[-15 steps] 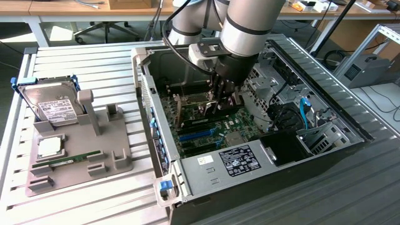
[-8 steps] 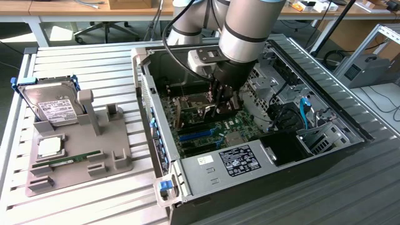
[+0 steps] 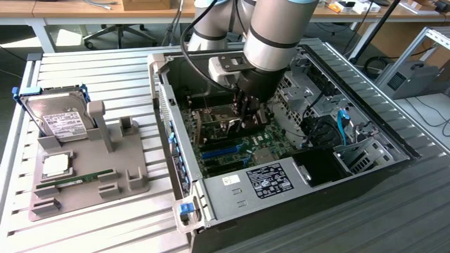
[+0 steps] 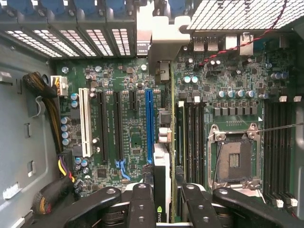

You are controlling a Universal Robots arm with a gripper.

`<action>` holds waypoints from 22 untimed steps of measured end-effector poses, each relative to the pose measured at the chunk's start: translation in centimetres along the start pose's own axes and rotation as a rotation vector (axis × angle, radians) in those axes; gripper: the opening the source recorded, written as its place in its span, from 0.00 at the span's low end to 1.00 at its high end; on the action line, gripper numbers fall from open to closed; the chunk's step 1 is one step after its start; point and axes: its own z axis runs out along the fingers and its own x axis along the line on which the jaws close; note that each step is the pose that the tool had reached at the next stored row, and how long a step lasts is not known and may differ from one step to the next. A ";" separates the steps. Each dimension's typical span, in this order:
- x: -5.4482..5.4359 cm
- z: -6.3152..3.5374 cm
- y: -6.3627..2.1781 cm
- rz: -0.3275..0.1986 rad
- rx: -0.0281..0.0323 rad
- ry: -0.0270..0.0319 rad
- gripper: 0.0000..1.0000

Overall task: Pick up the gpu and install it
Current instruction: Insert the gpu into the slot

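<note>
Silver-grey arm (image 3: 275, 31) pointing down
wrist (image 3: 262, 80) tipped a bit, black pincer (image 3: 247, 121) clamped on the thin dark gpu card (image 4: 161, 209)

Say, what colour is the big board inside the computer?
The board is green; the wrist view shows it best.

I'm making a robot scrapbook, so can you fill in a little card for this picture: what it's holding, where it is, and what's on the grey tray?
holding: the gpu, edge-on, clamped in the gripper
where: inside the open computer case, over the motherboard, beside the blue slot
plugged in: cannot tell
grey tray: hard drive, RAM stick, square chip
</note>
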 end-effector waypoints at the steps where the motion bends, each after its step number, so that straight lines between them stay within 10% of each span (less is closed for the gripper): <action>1: 0.0 -0.01 0.01 0.000 -0.0001 0.0001 0.27; 22: 0.5 -0.03 -0.01 0.000 0.0000 0.0000 0.27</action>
